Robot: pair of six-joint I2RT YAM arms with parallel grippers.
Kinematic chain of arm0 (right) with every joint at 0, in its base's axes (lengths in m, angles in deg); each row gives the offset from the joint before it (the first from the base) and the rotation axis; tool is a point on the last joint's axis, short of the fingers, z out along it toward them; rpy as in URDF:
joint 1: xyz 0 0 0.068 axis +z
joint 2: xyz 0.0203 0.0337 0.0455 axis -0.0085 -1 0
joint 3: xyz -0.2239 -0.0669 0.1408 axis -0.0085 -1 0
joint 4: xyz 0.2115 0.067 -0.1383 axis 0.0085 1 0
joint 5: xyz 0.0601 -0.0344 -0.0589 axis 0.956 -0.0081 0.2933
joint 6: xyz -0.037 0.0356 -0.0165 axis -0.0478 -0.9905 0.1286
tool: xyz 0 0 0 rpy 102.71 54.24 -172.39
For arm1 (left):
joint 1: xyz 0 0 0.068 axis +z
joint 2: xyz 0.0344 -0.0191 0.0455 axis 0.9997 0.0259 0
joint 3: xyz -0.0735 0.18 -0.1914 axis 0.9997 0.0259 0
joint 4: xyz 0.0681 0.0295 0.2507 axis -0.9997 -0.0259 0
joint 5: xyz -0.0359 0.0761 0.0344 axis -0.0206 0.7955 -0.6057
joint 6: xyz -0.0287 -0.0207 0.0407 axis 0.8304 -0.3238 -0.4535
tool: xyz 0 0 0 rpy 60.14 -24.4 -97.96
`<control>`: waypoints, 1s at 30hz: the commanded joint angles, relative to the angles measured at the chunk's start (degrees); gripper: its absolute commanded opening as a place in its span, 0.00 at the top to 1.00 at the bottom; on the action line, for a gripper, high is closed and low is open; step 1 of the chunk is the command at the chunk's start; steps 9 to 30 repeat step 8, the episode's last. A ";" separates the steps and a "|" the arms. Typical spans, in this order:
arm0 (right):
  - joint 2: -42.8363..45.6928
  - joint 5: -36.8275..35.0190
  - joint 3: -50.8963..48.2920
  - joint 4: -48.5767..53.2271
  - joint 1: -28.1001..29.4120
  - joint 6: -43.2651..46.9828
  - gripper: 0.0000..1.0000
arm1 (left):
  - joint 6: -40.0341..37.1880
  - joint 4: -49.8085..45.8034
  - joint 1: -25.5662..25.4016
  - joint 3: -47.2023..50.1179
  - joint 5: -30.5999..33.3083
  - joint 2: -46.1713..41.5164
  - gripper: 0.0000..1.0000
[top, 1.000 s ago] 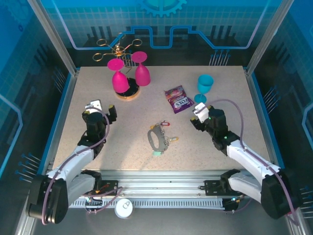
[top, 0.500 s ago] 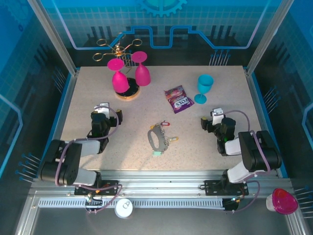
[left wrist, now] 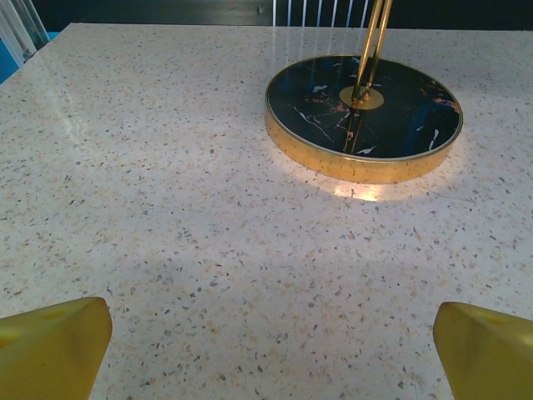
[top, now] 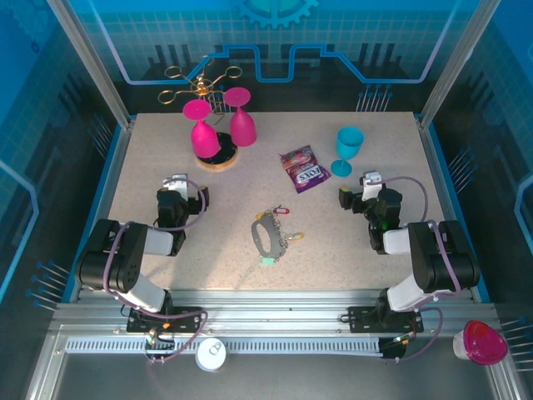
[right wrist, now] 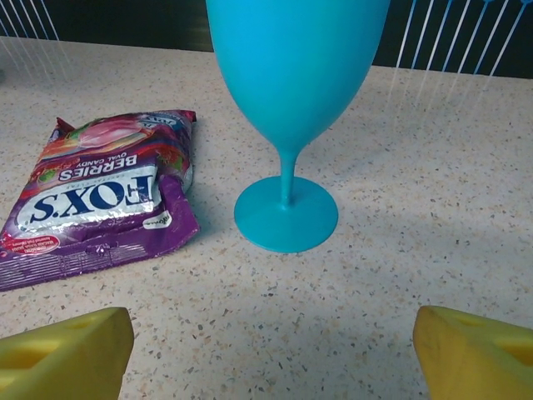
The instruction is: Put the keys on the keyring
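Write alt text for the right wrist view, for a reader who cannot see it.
A turquoise goblet stands upright on the speckled table, with a purple Fox's candy packet lying to its left, apart from its foot. The right gripper is open, its yellow fingertips in the bottom corners.

Bright light falls from above on the speckled table (top: 333, 242), while the walls around it stay dim and blue. Shadows are soft and short. A shiny glare spot glows beside the gold rack base (left wrist: 362, 117). The blue goblet (right wrist: 291, 83) looks sharp.
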 commanded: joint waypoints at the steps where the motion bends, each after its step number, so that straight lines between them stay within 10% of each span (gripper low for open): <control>1: 0.18 -0.78 1.26 0.80 -0.69 -0.96 0.10 | 1.41 -0.38 1.47 -1.92 -2.41 -0.26 0.01; 30: 0.18 -1.51 1.56 1.62 -0.18 -0.50 0.00 | 1.05 0.10 1.65 -1.66 -3.52 -0.25 0.01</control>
